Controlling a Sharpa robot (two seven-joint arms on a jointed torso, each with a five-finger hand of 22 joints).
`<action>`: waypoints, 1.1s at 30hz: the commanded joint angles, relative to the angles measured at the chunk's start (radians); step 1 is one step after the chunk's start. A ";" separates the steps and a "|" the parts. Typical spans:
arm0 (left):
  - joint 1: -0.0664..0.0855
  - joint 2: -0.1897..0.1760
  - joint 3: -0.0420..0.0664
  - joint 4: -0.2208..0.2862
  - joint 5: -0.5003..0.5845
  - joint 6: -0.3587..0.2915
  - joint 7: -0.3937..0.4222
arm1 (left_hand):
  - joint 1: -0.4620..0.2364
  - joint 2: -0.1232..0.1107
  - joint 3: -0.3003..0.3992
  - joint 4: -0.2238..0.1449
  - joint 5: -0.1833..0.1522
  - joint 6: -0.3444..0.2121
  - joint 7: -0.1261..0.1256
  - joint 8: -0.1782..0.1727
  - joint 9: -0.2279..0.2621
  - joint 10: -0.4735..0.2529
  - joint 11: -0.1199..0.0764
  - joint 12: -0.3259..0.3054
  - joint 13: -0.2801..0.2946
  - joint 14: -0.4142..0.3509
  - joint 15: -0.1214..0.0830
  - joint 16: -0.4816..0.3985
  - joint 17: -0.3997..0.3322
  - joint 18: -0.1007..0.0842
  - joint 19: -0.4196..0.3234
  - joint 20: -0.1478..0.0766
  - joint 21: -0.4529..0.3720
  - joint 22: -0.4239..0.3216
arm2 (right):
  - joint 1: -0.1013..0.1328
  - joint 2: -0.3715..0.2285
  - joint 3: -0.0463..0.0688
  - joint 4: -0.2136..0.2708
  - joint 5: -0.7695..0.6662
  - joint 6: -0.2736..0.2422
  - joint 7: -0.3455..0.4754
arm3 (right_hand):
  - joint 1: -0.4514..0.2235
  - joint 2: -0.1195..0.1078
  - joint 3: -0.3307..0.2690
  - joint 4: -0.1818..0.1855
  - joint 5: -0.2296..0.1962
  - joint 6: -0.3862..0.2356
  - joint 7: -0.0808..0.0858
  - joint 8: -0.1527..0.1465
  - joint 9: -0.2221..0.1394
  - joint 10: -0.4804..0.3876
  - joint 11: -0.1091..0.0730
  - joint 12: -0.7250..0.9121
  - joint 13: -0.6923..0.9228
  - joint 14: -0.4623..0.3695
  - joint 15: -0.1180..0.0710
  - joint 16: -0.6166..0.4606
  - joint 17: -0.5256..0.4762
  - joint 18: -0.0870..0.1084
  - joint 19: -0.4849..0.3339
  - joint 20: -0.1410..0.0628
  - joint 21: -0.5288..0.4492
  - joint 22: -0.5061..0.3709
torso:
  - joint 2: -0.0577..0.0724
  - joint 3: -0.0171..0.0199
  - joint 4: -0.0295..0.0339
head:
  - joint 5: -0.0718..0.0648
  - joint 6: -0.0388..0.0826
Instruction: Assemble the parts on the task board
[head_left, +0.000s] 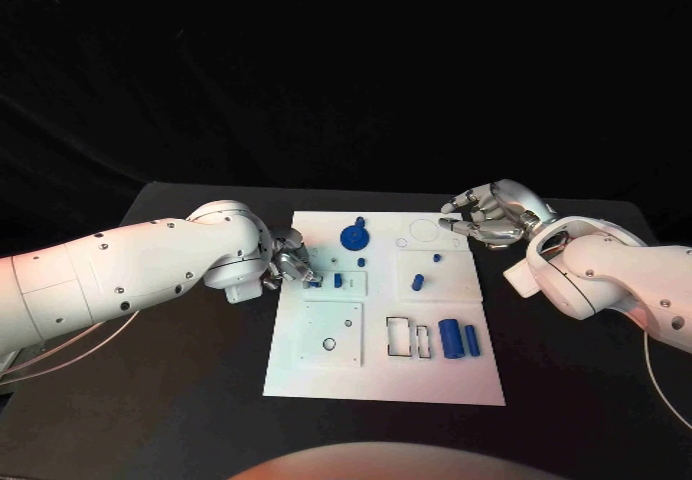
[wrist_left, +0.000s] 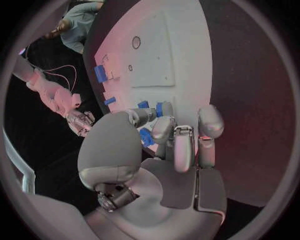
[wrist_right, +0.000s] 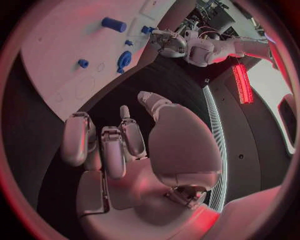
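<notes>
The task board (head_left: 387, 375) lies flat in the middle of the black table (head_left: 188, 400), between your two robot hands. On it you have a blue disc-shaped part with a knob (head_left: 355, 237) near the far edge, a small blue peg (head_left: 436, 258) and a short blue block (head_left: 417, 282) on the side toward the right robot hand, and two blue cylinders (head_left: 459, 338) lying side by side near the board's near right corner, just beside two empty rectangular outlines (head_left: 407, 338). A raised white square panel with a round hole (head_left: 330, 335) sits on the half nearer the left robot hand.

Your left robot hand (head_left: 289, 262) is at the board's left edge, fingers curled inward over the margin. Small blue parts (head_left: 339, 281) lie just beyond its fingertips (wrist_left: 164, 124); the left wrist view shows blue pieces close against the fingers, but you cannot tell from these views whether any piece is actually held.

Your right robot hand (head_left: 490, 215) hovers off the board's far right corner, above the table, fingers curled in loosely. The right wrist view shows its palm and fingers (wrist_right: 115, 150) with nothing between them.
</notes>
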 joint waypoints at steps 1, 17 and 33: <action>-0.001 -0.001 -0.001 0.002 0.014 -0.020 0.014 | -0.011 0.001 0.182 -0.179 0.004 -0.004 -0.001 0.004 0.003 -0.003 0.005 -0.002 0.001 0.097 0.003 -0.001 0.227 -0.005 0.001 0.002 0.000 0.002 | 0.000 0.000 0.000 0.001 -0.002 0.014 0.003 | -0.004 0.004 -0.002 0.005 0.004 -0.006 0.000 0.005 0.001 -0.002 -0.002 0.003 0.002 0.091 -0.002 -0.005 0.205 0.005 -0.003 -0.003 -0.006 0.030 | 0.000 -0.0001 0.0000 | 0.000 0.000; -0.002 -0.004 -0.001 0.020 -0.032 -0.060 0.083 | -0.016 0.003 0.189 -0.189 -0.011 -0.003 -0.002 0.008 0.004 0.002 0.005 0.008 0.011 0.099 0.003 0.002 0.236 -0.006 0.004 0.001 0.005 0.008 | 0.000 -0.001 0.000 0.002 -0.002 0.014 0.004 | -0.004 0.004 -0.002 0.005 0.004 -0.006 0.000 0.005 0.001 -0.002 -0.002 0.003 0.002 0.091 -0.002 -0.005 0.205 0.005 -0.003 -0.003 -0.006 0.030 | 0.001 0.0001 -0.0006 | 0.000 -0.002; -0.002 0.012 0.000 0.007 -0.148 0.049 0.090 | -0.010 0.005 0.190 -0.200 -0.018 0.000 -0.004 0.010 0.004 0.001 0.003 0.003 0.005 0.098 0.003 0.001 0.233 -0.006 0.001 0.001 0.002 0.007 | -0.001 0.000 0.000 0.000 -0.002 0.016 0.004 | -0.005 0.002 -0.001 0.008 0.004 -0.005 -0.001 0.006 0.003 0.000 -0.002 0.005 0.004 0.091 -0.003 -0.004 0.206 0.005 -0.002 -0.003 -0.005 0.031 | 0.000 0.0006 -0.0003 | 0.000 -0.008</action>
